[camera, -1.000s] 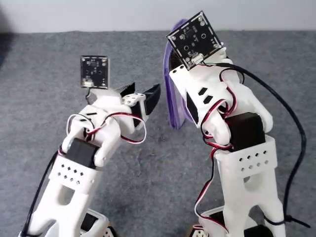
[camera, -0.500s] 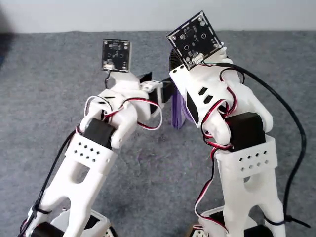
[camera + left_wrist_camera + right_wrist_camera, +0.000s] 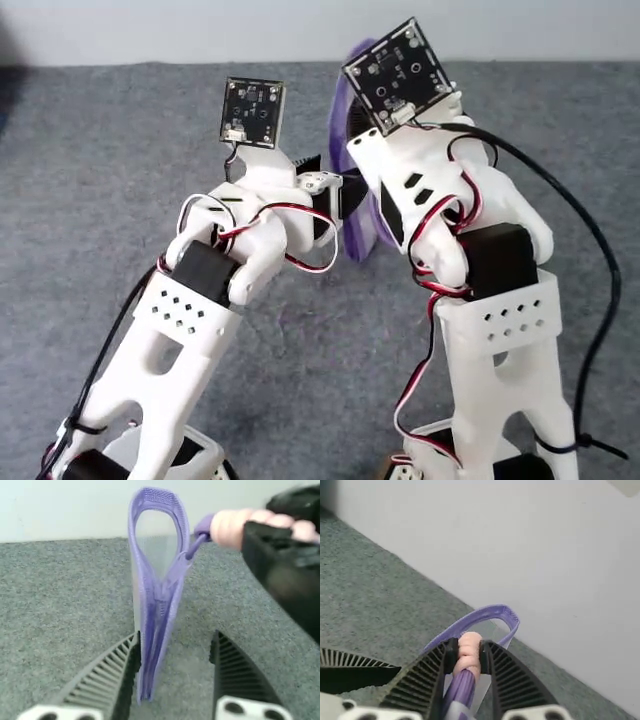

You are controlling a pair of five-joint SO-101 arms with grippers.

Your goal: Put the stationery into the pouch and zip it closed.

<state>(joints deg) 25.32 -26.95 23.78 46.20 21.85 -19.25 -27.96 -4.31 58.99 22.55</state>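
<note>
The purple pouch [image 3: 155, 605] stands on edge on the grey carpet, its top bowed open in a loop. My right gripper [image 3: 467, 650] is shut on the pink zipper pull [image 3: 468, 656] at the pouch's upper end. In the left wrist view that pull [image 3: 235, 527] sits beside the right arm's black finger [image 3: 285, 555]. My left gripper [image 3: 175, 645] is open and straddles the pouch's lower near end, one finger against the fabric. From above, the pouch [image 3: 352, 235] shows between the two arms, with the left gripper [image 3: 335, 195] at its side.
Grey carpet [image 3: 100, 180] covers the table, with open room to the left and right of the arms. A white wall [image 3: 520, 540] rises just behind the pouch. The right arm's black cable [image 3: 600, 300] loops down its outer side.
My left arm has swung right and forward until its open fingers sit around the pouch's end. The right arm has kept its hold and barely shifted.
</note>
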